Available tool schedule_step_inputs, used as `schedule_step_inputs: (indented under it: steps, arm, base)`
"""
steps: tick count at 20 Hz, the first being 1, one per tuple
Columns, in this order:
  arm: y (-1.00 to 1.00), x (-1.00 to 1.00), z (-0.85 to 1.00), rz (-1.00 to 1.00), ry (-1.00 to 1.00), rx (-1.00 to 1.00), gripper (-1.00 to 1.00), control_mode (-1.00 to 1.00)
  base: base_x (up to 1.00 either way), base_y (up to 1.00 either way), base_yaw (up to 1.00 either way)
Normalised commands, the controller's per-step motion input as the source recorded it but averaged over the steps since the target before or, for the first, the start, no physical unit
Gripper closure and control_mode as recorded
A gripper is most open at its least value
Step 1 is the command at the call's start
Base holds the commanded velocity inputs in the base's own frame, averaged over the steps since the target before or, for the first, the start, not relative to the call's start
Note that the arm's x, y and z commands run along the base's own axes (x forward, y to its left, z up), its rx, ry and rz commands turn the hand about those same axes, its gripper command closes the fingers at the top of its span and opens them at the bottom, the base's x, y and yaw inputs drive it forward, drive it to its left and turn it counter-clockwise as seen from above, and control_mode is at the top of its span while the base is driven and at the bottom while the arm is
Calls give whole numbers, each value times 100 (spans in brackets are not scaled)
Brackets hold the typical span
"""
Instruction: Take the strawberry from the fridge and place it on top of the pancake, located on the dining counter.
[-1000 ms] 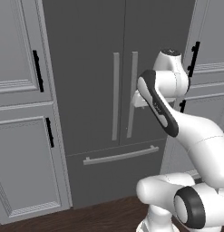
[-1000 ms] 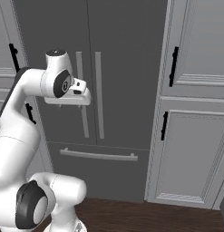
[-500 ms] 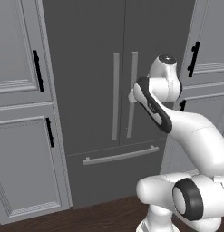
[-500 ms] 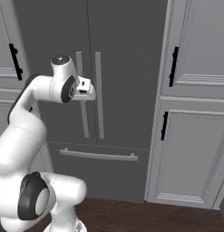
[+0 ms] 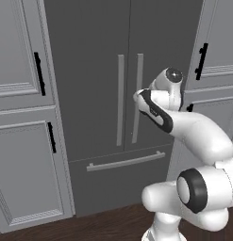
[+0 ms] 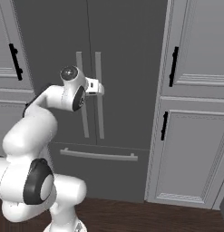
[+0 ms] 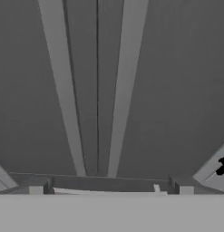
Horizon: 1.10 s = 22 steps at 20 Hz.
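Facing the tall dark grey French-door fridge (image 5: 122, 84) in the left base view, the white Panda arm rises from the lower right and reaches toward the two long grey vertical bar handles (image 5: 128, 99) at the seam between the shut upper doors. Its wrist sits right in front of the right-hand handle, hiding part of it, so the fingers cannot be made out here. Below the doors, a grey horizontal bar handle (image 5: 126, 161) runs across the shut bottom drawer. Light grey panelled cabinets (image 5: 21, 117) with short black handles flank the fridge on both sides, above a dark wooden floor (image 5: 89, 226).

From the right base view, the arm climbs from the lower left and the two-finger gripper (image 6: 99, 88) is held level at the fridge's centre seam, just beside or against the vertical handles; contact cannot be judged. Nothing is seen between its fingers.

Looking along the gripper in the hand view, the two vertical handles fan upward across the dark door panels, well inside the spread of the two small finger tips (image 7: 36, 190) at the bottom edge. These stand far apart, as wide as they go, with nothing in their grasp. With every fridge door closed, the strawberry's whereabouts cannot be told.
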Motion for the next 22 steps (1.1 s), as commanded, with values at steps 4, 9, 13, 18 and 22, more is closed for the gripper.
schedule_step_inputs:
  steps: [4,9,13,18,22]
  arm:
    - [0,96,-5,-10,-6,0,-100,-100]
    - [0,74,0,-5,-1,0,-100,-100]
    - [-18,54,-4,0,0,4,-100,-100]
    - [-7,39,-6,0,0,4,-100,-100]
    - [-15,56,-7,1,0,3,-100,-100]
  base:
    - [0,0,0]
    - [0,0,0]
    - [0,0,0]
    - [0,0,0]
    - [0,0,0]
